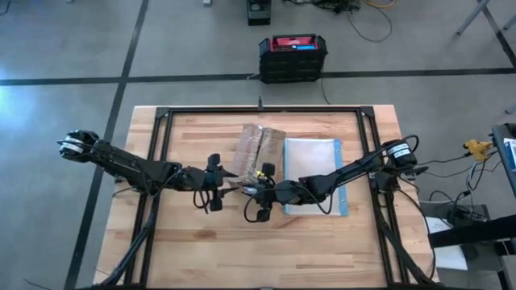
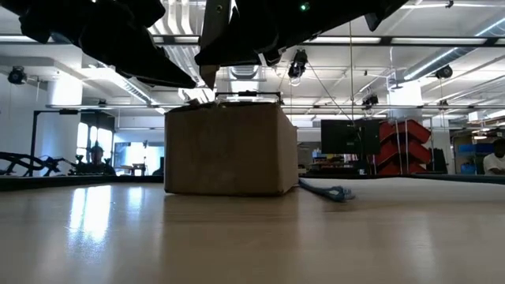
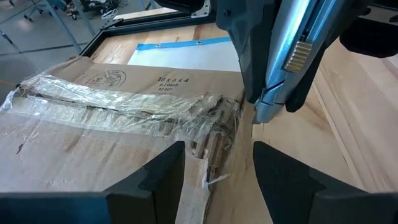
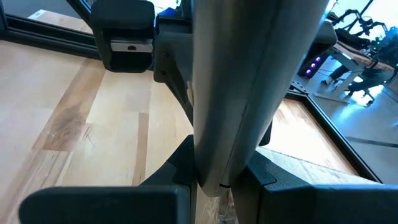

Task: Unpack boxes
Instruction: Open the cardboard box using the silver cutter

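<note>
Left gripper [image 3: 214, 168] spread over crinkly-taped cardboard box [image 3: 93, 124] — right gripper [image 4: 217, 177] pinching a smooth grey tool [image 4: 249, 81]

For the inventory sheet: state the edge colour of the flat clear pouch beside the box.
Blue edge on the clear plastic pouch; the high view shows it best.

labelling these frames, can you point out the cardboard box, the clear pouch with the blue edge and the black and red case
cardboard box [image 1: 260, 150]: high view, on its taped top face
clear pouch [image 1: 310, 173]: high view, middle of its flat sheet
black and red case [image 1: 292, 58]: high view, on its dark side below the red lid
</note>
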Motion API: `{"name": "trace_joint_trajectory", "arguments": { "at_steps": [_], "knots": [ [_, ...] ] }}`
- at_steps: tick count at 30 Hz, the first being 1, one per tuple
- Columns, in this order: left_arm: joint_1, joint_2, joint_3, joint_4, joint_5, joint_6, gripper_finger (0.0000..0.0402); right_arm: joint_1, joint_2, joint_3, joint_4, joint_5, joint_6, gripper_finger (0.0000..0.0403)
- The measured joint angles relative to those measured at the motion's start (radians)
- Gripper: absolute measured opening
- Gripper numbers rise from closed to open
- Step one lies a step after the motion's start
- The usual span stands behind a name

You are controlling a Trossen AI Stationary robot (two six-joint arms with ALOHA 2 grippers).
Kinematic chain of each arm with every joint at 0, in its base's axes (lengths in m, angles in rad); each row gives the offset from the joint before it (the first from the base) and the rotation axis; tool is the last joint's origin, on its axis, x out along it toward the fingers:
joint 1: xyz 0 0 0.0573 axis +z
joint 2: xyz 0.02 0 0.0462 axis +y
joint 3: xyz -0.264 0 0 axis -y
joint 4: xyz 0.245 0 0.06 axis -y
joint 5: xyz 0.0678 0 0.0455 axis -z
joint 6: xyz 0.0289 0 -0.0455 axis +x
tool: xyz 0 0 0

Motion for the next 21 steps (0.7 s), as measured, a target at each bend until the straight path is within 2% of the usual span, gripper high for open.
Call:
{"name": "trace_joint_trajectory", "arguments": {
  "at_steps": [21],
  "knots": [
    [0.000, 0.000, 0.000, -0.001, 0.000, 0.000, 0.0157, 0.000, 0.000, 0.000, -0.024, 0.000, -0.015, 0.0042]
  ]
}}
